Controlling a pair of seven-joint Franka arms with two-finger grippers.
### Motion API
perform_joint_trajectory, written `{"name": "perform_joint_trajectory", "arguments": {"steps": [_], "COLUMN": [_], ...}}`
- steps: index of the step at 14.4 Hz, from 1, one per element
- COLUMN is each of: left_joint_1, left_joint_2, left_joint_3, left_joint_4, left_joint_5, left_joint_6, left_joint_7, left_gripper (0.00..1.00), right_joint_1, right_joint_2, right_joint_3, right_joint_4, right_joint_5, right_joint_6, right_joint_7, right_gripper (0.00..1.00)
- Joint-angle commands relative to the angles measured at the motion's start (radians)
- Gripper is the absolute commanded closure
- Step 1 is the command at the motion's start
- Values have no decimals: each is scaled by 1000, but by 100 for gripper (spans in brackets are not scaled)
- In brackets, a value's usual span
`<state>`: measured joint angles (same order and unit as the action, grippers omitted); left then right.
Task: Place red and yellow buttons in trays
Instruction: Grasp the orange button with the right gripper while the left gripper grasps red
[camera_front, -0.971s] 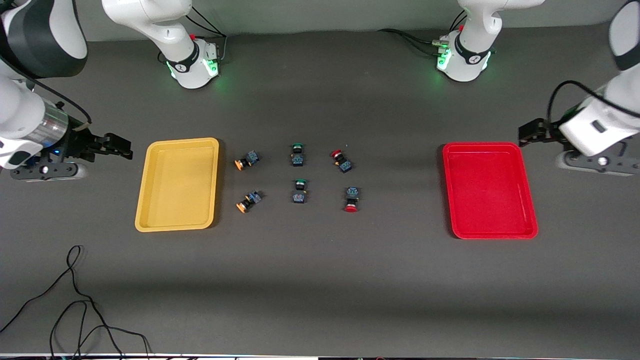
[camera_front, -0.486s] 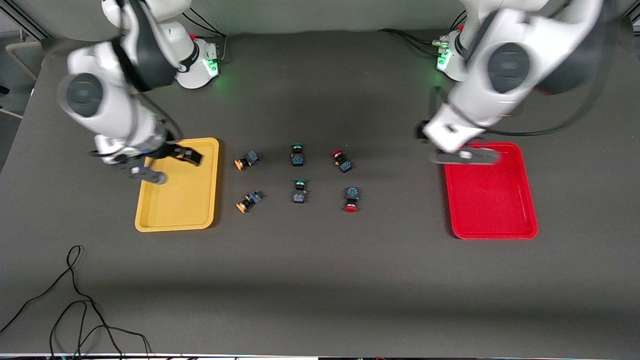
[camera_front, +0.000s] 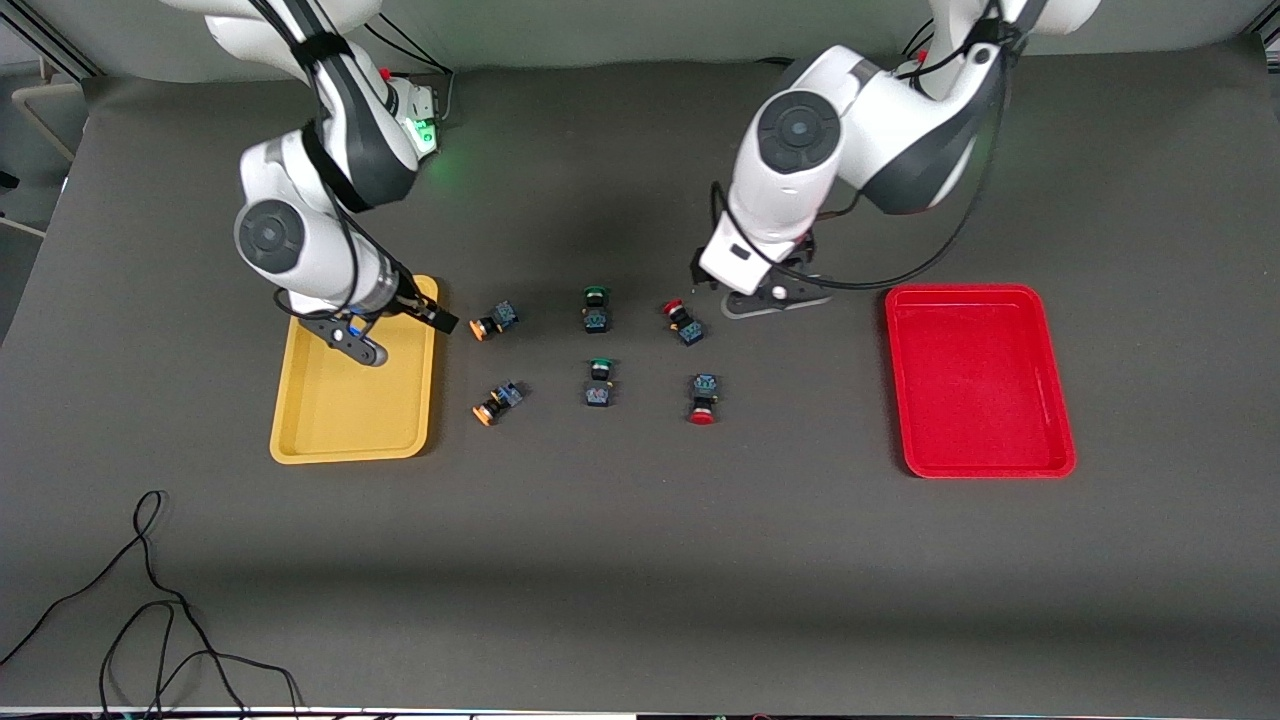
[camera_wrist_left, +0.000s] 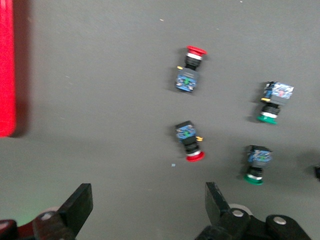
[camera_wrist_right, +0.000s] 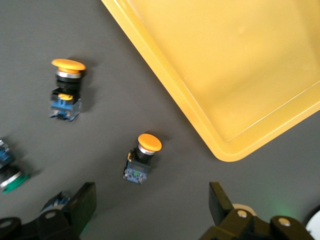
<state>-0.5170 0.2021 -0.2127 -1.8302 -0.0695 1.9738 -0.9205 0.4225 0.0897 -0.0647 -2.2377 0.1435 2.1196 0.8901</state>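
Yellow tray (camera_front: 352, 430) corner is covered by the right tool (camera_front: 440, 322).

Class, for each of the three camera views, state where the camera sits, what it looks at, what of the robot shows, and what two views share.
Front view: high across the table, facing both arms; left gripper, right gripper.
Left wrist view: looks down at red buttons, red tray; its own open fingers show.
Right wrist view: looks down at yellow buttons, yellow tray; its own open fingers show.
Shared: both wrist views catch green-capped buttons.
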Motion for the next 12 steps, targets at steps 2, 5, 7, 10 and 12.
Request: {"name": "perform_joint_trajectory", "arguments": {"steps": [2,5,7,10,12], "left_joint_1": [-34,-28,-29,-37,-52], "left_joint_2": [54,147,213,293,335], "left_joint_3": [19,23,23,24,24], "left_joint_4": [3,2,0,0,0], "left_joint_5": [-12,-12,-1,7,17], "left_joint_6": [74,152,216,290,330], "left_joint_7": [-83,-98,-119,-136,-153], "left_gripper": [0,0,0,0,0], "right_joint_1": [77,82,91,139,151], "right_joint_2": [90,154,168,189,209], "right_joint_3": [-7,-7,-6,-6,-6], "right_joint_4": [-32,-49,-85,-106,-106], "right_joint_5": [46,106,116,136,136], "right_joint_6": [130,192,242,293,321], "right_joint_7": [118,121,125,179,194], "right_gripper": [0,0,0,0,0]}}
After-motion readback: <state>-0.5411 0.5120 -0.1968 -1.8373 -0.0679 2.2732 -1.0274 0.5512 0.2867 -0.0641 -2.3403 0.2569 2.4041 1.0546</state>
